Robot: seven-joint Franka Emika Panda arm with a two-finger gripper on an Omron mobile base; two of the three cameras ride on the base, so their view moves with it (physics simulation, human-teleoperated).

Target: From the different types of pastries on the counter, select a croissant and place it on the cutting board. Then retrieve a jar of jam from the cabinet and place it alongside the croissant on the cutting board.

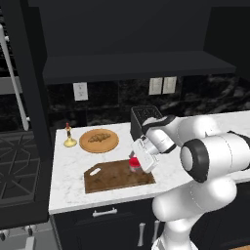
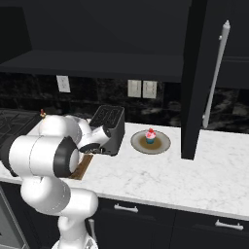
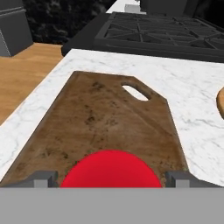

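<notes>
The jar of jam [image 1: 134, 164] stands on the cutting board [image 1: 110, 178] at mid-frame of the left base view, near the board's right end, its red lid at the bottom centre of the hand view; the gripper [image 3: 111, 178] straddles it with fingertips [image 3: 43, 178] spread clear of the lid, so the jar looks released; the croissant [image 1: 99, 137] lies on the round wooden plate [image 1: 111, 144] above the board, not on it, so that step seems unfinished; the cupcake [image 2: 150, 136] sits apart on its own plate

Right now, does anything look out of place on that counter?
Yes. The croissant lies on the round plate, not on the cutting board, where the jar of jam stands alone between the open gripper fingers.
</notes>
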